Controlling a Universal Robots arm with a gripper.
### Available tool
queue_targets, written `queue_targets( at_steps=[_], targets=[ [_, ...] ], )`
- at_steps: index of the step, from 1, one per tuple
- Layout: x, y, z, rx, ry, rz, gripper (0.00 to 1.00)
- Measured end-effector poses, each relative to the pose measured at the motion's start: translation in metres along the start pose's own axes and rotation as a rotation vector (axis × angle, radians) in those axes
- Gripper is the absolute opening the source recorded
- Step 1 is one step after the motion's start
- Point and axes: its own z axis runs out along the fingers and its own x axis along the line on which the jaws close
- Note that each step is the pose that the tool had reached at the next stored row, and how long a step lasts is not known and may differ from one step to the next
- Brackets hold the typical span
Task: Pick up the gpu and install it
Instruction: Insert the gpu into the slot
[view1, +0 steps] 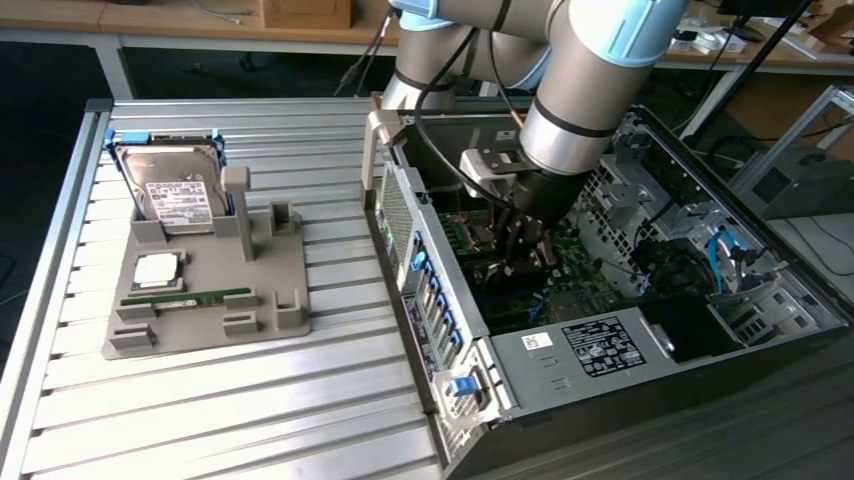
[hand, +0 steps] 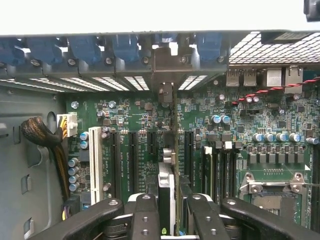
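Gripper (hand: 167, 215) down inside the computer case (view1: 441, 290), fingers clamped on the gpu (hand: 166, 192), held edge-on just above the motherboard (hand: 145, 130) slots; if the card sits off the slot line it could jam or scrape, and its lower edge is hidden, so contact is unclear

The arm (view1: 587, 70) is built of thick grey tubes joined by pale blue caps and edged with black rings. A black cable (view1: 424, 90) is run along it. A small grey box is fixed at the wrist. The tool (hand: 167, 210) is made of black fingers (hand: 145, 217) studded with round screws.
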Motion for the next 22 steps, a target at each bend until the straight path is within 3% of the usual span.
queue_targets(
  at_steps=[8,22],
  targets=[
    [-0.0003,-0.0001,0.0019,0.0008,-0.0023,0.0,0.27],
    [-0.0001,0.0,0.0015,0.0001,-0.0002,0.0,0.27]
  ],
)
